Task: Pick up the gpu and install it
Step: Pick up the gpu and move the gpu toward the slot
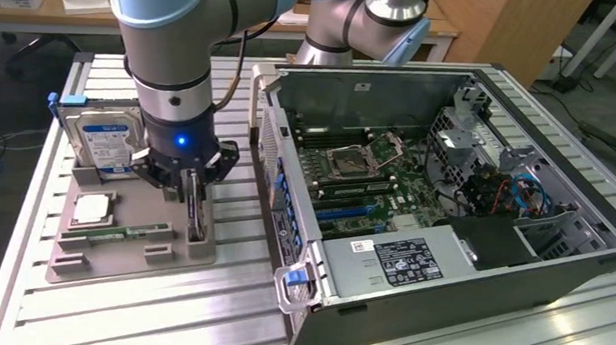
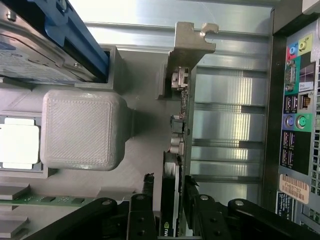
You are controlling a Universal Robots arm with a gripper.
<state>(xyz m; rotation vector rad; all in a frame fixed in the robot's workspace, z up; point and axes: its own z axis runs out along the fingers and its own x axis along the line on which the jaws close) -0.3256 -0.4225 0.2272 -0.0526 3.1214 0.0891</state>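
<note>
The gpu (image 1: 195, 213) stands on edge in a slot of the grey holder tray (image 1: 118, 249), on the side nearest the computer case. It is a thin dark card with a metal bracket. My gripper (image 1: 192, 187) has come straight down over it, one finger on each side. In the wrist view the gpu (image 2: 181, 100) runs up from between the black fingers (image 2: 148, 192). My gripper (image 2: 168, 189) is partly closed around the card. The card rests in its slot.
The open computer case (image 1: 562, 255) lies to the exterior view's right, motherboard (image 1: 373, 177) exposed; its rear ports (image 2: 295, 100) face the tray. Also on the tray are a silver hard drive (image 1: 104, 138), a processor (image 1: 94, 209) and a green memory stick (image 1: 119, 231). A second arm (image 1: 362, 22) stands behind the case.
</note>
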